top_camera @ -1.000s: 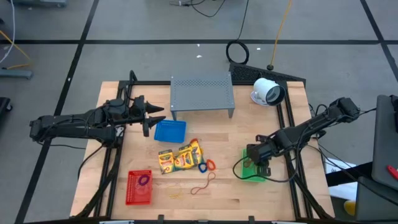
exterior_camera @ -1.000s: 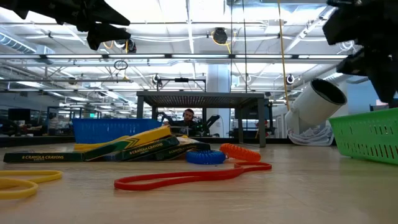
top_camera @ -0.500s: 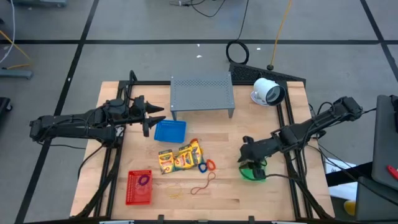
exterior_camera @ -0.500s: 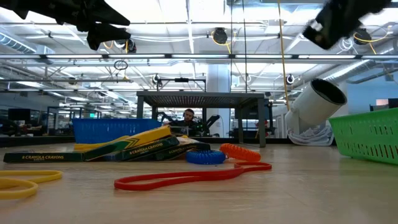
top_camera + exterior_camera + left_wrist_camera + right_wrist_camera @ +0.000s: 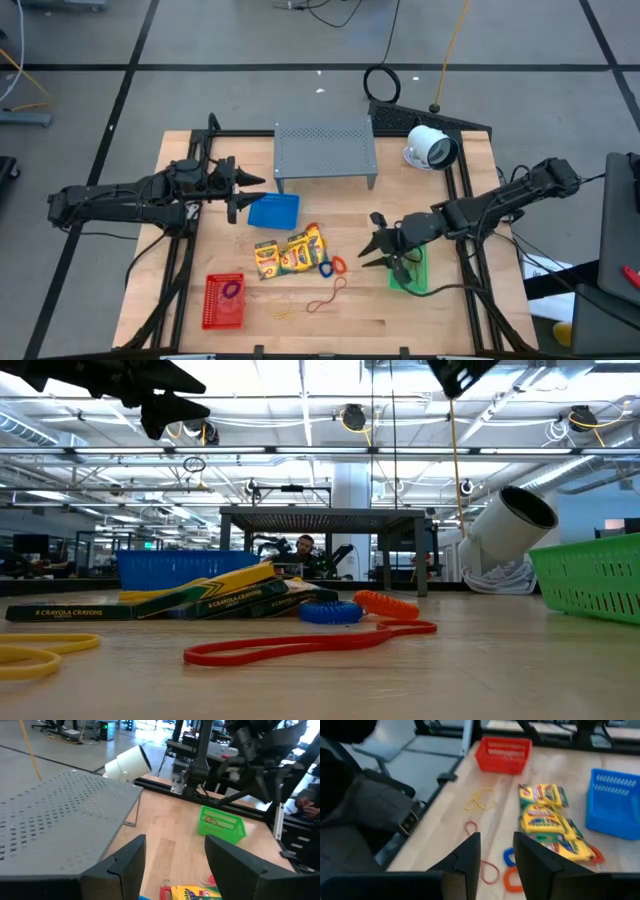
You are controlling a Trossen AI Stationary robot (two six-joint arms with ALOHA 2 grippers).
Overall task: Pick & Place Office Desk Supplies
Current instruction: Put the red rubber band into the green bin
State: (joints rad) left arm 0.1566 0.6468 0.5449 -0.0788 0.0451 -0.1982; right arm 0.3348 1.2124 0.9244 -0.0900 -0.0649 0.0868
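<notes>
Three baskets, blue, red, green, sit on wooden table.

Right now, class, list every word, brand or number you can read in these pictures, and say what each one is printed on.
"CRAYOLA CRAYONS": on the side of the flat crayon pack nearest the low camera.
The same words seem to run along the tilted packs behind it, too small to be sure.
Print on the pack fronts in the right wrist view: too blurred to read.
Baskets, stand, white device: no text visible.

Grey tiled floor around the wooden table; ceiling strip lights overhead
</notes>
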